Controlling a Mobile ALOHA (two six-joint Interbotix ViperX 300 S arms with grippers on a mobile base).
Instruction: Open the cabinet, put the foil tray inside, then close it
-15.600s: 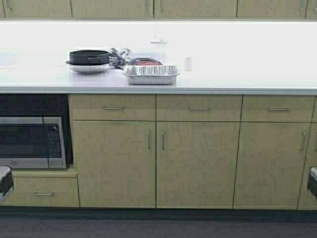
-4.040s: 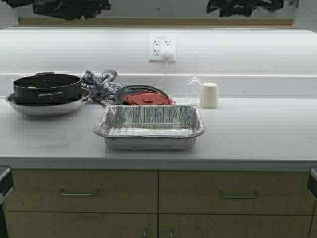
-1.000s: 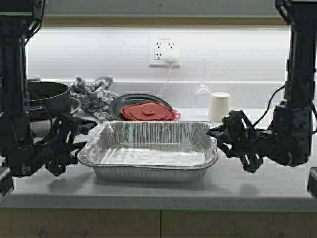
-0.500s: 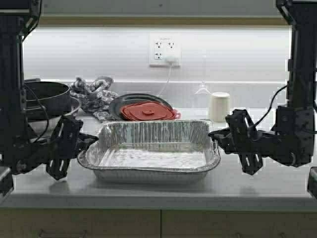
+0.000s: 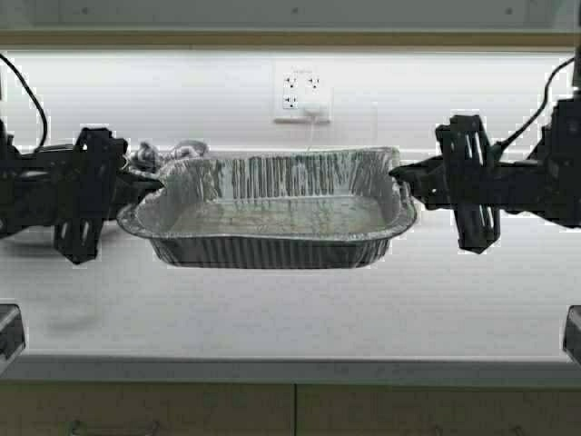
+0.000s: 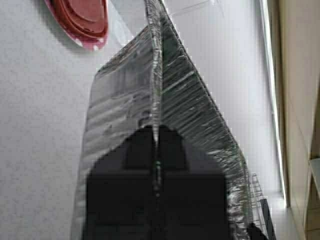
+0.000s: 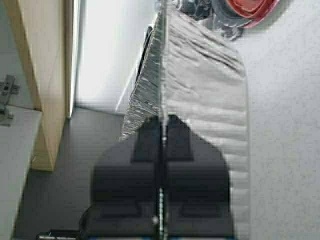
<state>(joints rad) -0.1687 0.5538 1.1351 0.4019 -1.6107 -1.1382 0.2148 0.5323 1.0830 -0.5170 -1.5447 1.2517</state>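
Foil tray airborne, left pincer, right pincer clamping rims

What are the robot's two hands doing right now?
Left gripper: jaws shut on the foil tray rim.
Right gripper: jaws shut on the opposite rim, tray lifted off the counter.

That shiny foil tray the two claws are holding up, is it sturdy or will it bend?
The ribbed silver aluminium tray is probably thin and bendy: the left gripper and right gripper pinch only its rolled rim at opposite ends. It looks empty, so likely light. Uneven pulling could buckle it.
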